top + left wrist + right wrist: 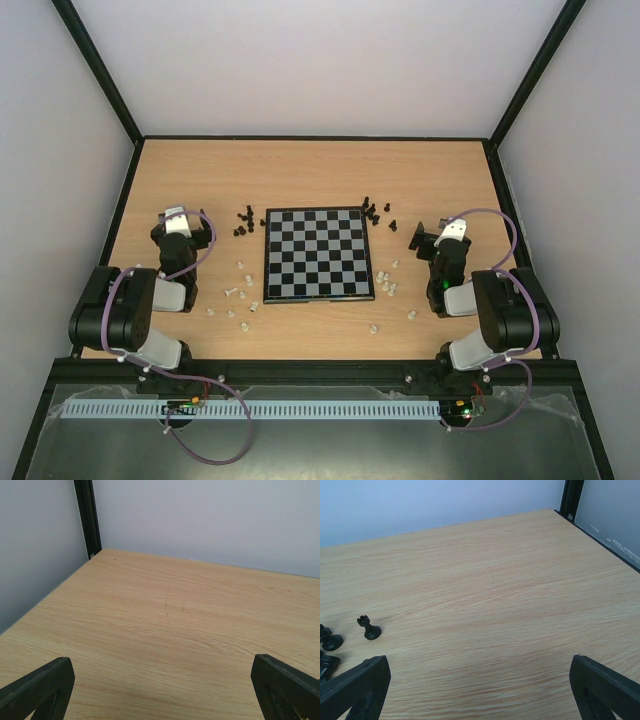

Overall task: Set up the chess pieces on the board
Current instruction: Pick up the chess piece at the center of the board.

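The board (318,253) lies flat in the middle of the table with no pieces on it. Black pieces lie in two clusters at its far corners, left (243,222) and right (374,211). Cream-white pieces are scattered near its left front (240,295) and right front (388,285). My left gripper (178,222) is open and empty over bare wood left of the board. My right gripper (432,237) is open and empty right of the board. In the right wrist view a black rook (369,628) stands at the left, beside other black pieces (330,641).
Grey walls and a black frame (318,137) enclose the wooden table (320,170). The left wrist view shows bare wood (170,630) up to the back corner post (87,517). The right wrist view shows the right frame edge (600,535).
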{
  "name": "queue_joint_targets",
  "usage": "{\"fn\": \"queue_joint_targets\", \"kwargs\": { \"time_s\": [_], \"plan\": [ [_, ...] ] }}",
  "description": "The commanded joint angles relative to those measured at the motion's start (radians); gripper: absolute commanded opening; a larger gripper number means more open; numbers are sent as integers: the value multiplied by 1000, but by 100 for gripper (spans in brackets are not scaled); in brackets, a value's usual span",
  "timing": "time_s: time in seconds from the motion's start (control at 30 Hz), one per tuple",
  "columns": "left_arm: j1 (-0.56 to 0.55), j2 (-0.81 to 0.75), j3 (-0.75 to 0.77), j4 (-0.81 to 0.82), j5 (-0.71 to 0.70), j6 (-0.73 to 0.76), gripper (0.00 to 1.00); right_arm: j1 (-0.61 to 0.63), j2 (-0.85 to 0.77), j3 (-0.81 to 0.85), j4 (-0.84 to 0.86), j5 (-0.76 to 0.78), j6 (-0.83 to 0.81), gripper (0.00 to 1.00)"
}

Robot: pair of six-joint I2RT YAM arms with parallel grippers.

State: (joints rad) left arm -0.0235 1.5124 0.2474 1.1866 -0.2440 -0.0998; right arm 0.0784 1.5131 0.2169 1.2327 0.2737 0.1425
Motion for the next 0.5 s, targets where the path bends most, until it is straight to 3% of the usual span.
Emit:
{"fn": "queue_joint_targets", "kwargs": {
  "time_s": [0.0, 0.47],
  "plan": [
    [-3, 9, 1, 47, -5, 3, 99, -5, 6, 15, 7, -5, 8, 99],
    [-2, 11, 1, 47, -5, 4, 99, -5, 3, 10, 12, -4, 8, 99]
  ]
}}
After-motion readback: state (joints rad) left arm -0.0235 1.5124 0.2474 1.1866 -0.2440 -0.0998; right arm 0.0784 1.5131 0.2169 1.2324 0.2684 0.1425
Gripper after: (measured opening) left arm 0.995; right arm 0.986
